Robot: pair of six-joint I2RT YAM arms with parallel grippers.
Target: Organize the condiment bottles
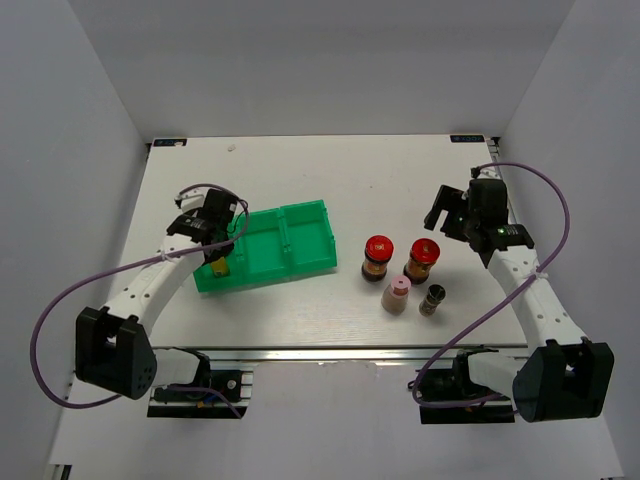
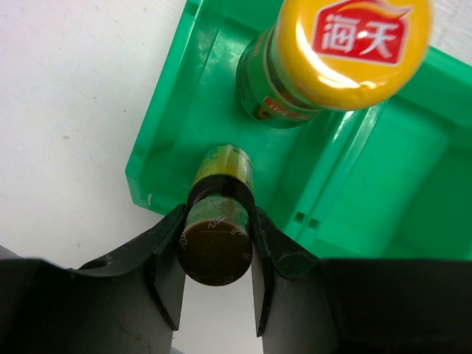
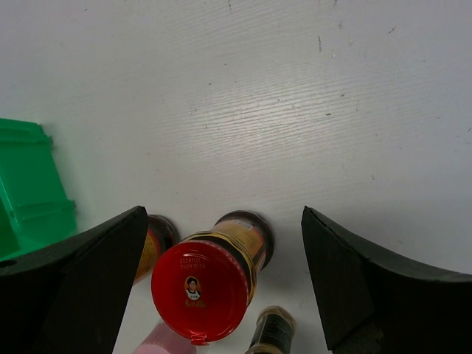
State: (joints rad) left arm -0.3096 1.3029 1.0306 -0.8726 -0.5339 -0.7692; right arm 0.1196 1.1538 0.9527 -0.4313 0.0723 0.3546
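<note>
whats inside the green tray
A yellow-capped bottle stands in the tray's left compartment; the left gripper holds a dark-capped bottle beside it. The left arm hides part of that compartment.

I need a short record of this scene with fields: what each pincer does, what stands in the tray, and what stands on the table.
left pincer: shut on brown-capped bottle, at a corner of the green tray, left compartment
right pincer: open, above red-capped bottle
in tray: yellow-capped bottle, upright, left compartment
on table: red-capped bottle, second red-capped bottle, pink-capped bottle, dark-capped bottle; all upright, right of tray
</note>
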